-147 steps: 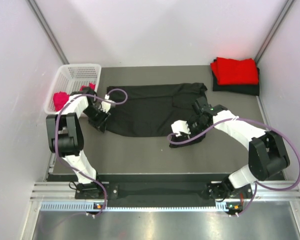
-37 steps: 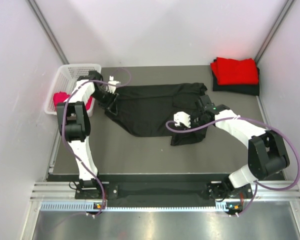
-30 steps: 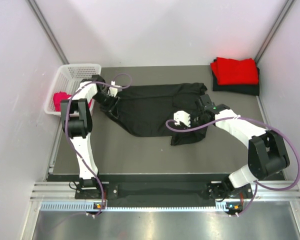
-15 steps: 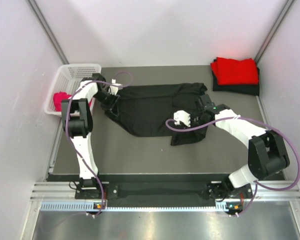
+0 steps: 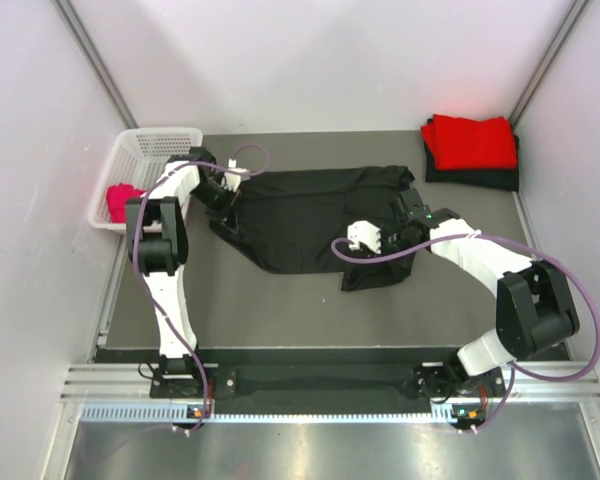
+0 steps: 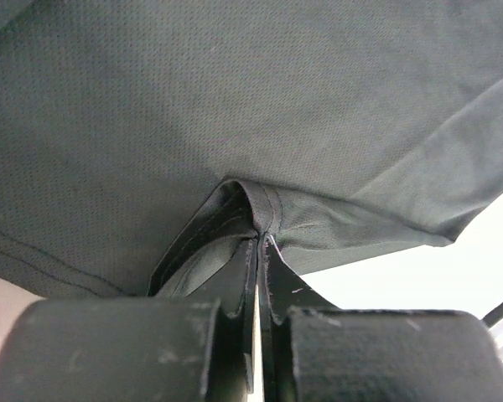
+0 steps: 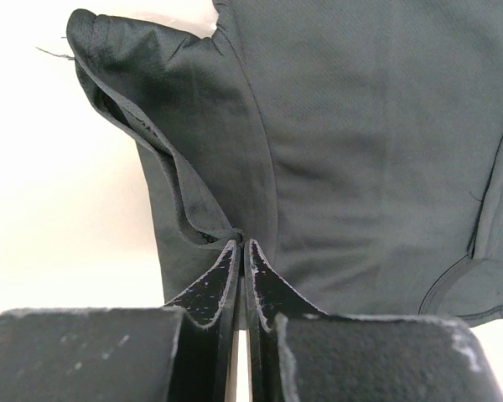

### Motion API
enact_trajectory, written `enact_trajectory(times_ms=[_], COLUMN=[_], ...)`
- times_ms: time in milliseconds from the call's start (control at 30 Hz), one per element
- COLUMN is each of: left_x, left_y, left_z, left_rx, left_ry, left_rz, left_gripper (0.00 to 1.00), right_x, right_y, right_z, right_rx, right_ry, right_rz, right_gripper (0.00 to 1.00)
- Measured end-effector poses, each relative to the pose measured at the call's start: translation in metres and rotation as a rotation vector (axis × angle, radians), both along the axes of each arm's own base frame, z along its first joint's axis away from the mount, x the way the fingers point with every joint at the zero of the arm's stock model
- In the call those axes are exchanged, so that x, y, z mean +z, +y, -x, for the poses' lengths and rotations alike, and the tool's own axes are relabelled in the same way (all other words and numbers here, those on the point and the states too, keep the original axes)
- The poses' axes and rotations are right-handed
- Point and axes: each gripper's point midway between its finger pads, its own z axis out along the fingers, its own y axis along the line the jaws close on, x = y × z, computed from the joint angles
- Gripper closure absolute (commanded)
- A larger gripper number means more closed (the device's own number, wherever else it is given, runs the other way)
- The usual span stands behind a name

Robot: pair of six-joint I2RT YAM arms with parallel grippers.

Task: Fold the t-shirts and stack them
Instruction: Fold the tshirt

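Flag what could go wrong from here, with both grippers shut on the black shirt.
1. The left gripper and right gripper each pinch only a thin fold of the black t-shirt at their fingertips; it may slip out on a lift.
2. The shirt lies bunched near the right gripper, so the fold may come out crooked.
3. The left arm works beside the white basket; a wide swing could knock it.

I'm working in a lab robot cell: plain white panel walls (image 5: 310, 60) on metal corner struts (image 5: 92, 58) box in a grey tabletop (image 5: 280, 310), with both arm bases (image 5: 175, 372) bolted to an aluminium rail (image 5: 330, 403).
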Motion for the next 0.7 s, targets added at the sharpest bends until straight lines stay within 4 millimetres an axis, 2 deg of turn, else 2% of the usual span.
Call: enact_trajectory(times_ms=[200, 500, 600, 700], left_x=[0.008, 0.071, 0.076, 0.072], left_y=[0.011, 0.041, 0.041, 0.042], left_z=[0.009, 0.032, 0.045, 0.063], left_rx=[0.006, 0.04, 0.034, 0.02], left_ry=[-0.003, -0.104, -0.101, -0.055], left_rz=[-0.026, -0.063, -0.069, -0.078], left_gripper=[1.0, 1.0, 1.0, 1.0], right_x=[0.01, 0.053, 0.063, 0.068], right_y=[-0.007, -0.028, -0.033, -0.041], right_z=[-0.006, -0.024, -0.026, -0.029], right_rx=[-0.075, -0.29, -0.338, -0.391], right_ry=[-0.026, -0.13, -0.154, -0.173], right_rz=[-0.012, -0.09, -0.109, -0.123], right_gripper=[1.0, 1.0, 1.0, 1.0])
